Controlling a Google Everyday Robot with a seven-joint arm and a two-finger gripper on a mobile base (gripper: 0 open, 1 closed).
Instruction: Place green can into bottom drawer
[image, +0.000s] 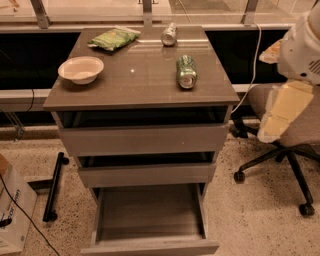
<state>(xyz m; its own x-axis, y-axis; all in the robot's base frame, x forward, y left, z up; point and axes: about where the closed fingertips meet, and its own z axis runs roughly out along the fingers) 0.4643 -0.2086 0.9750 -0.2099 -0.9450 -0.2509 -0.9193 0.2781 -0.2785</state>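
Note:
The green can (186, 71) lies on its side on the cabinet top (140, 85), right of centre, with a silver end facing the front. The bottom drawer (150, 215) is pulled out below the two shallower drawers, and its grey interior holds nothing. My arm (295, 75) shows at the right edge as a white housing with cream gripper fingers, beside the cabinet and apart from the can. My gripper is in view at the right edge.
A silver-grey can (169, 34) and a flat green snack bag (114, 38) lie at the back of the top. A white bowl (81, 68) sits at the left. An office chair (285, 145) stands right of the cabinet. A cardboard box (12, 210) is at the lower left.

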